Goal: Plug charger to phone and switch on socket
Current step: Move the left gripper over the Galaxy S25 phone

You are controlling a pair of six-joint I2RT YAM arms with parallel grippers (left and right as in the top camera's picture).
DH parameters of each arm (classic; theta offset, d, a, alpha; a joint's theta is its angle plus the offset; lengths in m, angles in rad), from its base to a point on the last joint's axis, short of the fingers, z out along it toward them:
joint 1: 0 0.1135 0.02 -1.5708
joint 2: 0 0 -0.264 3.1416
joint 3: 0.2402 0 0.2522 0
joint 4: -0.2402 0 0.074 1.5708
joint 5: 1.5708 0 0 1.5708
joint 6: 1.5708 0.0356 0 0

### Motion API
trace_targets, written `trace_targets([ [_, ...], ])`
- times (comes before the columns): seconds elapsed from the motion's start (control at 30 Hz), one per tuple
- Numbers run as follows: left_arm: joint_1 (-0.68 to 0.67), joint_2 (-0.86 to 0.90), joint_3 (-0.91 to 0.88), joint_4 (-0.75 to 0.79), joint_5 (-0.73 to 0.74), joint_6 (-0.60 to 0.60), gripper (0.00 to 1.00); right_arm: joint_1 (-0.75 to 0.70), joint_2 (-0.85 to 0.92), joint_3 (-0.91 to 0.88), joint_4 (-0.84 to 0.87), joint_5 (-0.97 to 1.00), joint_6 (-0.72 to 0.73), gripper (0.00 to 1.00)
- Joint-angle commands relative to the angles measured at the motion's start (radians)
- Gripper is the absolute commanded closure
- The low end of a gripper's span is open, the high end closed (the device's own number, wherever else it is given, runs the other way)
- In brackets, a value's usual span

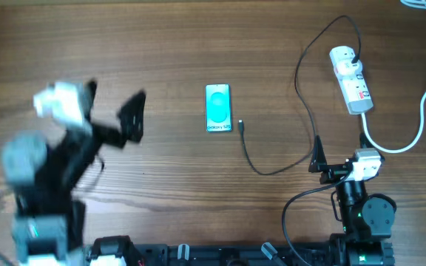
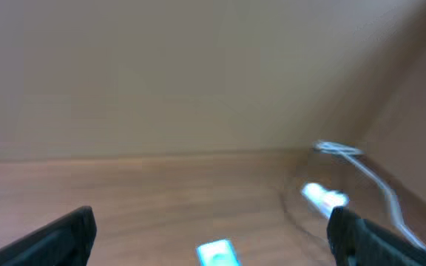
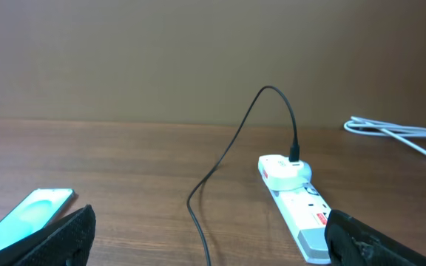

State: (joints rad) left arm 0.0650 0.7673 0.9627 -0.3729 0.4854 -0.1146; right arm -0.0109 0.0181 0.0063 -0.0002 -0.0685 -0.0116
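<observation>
Left gripper (image 2: 211,222): fingers (image 2: 65,238) spread wide, nothing held; arm blurred in the overhead view. Right gripper (image 3: 209,225): fingers (image 3: 364,238) likewise wide apart, empty. Phone (image 1: 218,108): flat on the table (image 1: 161,44), cyan screen up, ahead of the left fingers and between them; also just ahead of the finger at the left of the right wrist view. Socket (image 1: 350,89): ahead of the opposite right finger, white cord (image 1: 420,118) attached. Charger (image 3: 228,151): cable plugged in at the socket's far end, running back between the right fingers; connector tip beside the phone, not touching.
</observation>
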Motion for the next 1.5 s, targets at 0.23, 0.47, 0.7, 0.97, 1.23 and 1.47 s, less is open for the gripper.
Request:
trace_targets([
  [0.23, -0.144, 0.633, 0.466, -0.353, -0.012, -0.193, 0.01, 0.004, -0.007, -0.001, 0.001, 0.016, 0.014, 0.0],
  [0.47, -0.442, 1.125, 1.057, -0.877, -0.533, -0.307, 0.0, 0.004, -0.007, -0.001, 0.001, 0.016, 0.014, 0.0],
  [0.7, -0.517, 1.311, 1.072, -0.835, -0.481, -0.32, 0.0, 0.004, -0.007, -0.001, 0.001, 0.016, 0.014, 0.0],
  [0.97, -0.568, 1.462, 1.07, -0.818, -0.456, -0.427, 0.0, 0.004, -0.007, -0.001, 0.001, 0.016, 0.014, 0.0],
  [1.23, -0.58, 1.573, 1.068, -0.808, -0.559, -0.534, 0.0, 0.004, -0.007, -0.001, 0.001, 0.016, 0.014, 0.0],
  [1.47, -0.58, 1.589, 1.067, -0.76, -0.558, -0.518, 0.0, 0.004, -0.007, -0.001, 0.001, 0.016, 0.014, 0.0],
])
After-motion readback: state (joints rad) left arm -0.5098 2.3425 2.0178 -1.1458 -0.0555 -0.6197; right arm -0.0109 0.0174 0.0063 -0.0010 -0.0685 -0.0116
